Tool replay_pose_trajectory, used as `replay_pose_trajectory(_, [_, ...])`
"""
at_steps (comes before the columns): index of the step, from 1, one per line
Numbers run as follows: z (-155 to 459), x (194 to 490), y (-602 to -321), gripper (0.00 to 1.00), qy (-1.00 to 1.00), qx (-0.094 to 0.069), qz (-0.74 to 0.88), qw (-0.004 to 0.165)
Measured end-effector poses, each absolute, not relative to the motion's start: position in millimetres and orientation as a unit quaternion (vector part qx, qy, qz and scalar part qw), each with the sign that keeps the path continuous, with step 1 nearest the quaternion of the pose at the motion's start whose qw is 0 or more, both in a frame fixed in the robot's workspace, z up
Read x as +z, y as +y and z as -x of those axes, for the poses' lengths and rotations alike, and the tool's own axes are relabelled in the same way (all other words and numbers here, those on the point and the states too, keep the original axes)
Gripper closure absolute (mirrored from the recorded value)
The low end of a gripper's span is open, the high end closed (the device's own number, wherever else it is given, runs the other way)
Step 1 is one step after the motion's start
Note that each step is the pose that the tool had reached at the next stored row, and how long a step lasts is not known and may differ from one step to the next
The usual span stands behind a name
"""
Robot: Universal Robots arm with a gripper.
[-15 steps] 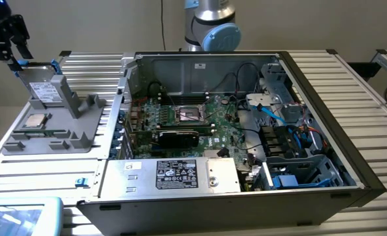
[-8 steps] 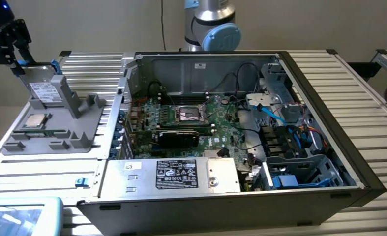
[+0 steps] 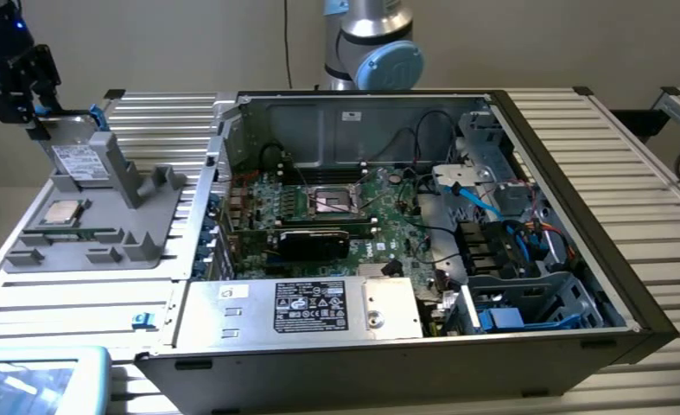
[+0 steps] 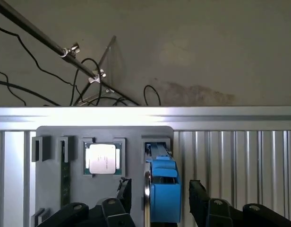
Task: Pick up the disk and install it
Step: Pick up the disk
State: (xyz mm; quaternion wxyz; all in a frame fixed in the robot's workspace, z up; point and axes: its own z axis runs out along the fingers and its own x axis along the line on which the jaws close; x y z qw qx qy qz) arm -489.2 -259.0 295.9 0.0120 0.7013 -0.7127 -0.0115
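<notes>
The disk (image 3: pixel 78 157) is stood upright in a slot of the grey fixture (image 3: pixel 98 251), beside the opened computer case (image 3: pixel 374 372). The gripper (image 4: pixel 159 188) is spread wide, with a finger set on either side of the disk and a gap left on each side.

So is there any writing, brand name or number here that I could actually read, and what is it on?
Only "DELL" can be read, on the green motherboard inside the case.
Black-and-white label on the silver box: print too small to read.
White label on the disk: blurred, unreadable.
CPU chip: markings on its top too faint to read.
</notes>
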Motion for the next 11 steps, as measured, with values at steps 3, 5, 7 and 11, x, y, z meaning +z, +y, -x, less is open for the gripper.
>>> replay_pose_trajectory(3, [489.2, 290.5, -259.0, 0.40, -0.711, -0.011, -0.703, 0.012])
replay_pose_trajectory(5, [489.2, 287.1, -259.0, 0.40, -0.710, -0.011, -0.704, 0.012])
replay_pose_trajectory(7, [489.3, 284.9, -258.9, 0.40, -0.710, -0.011, -0.704, 0.012])
replay_pose_trajectory(11, [489.2, 284.4, -258.9, 0.40, -0.709, -0.011, -0.705, 0.011])
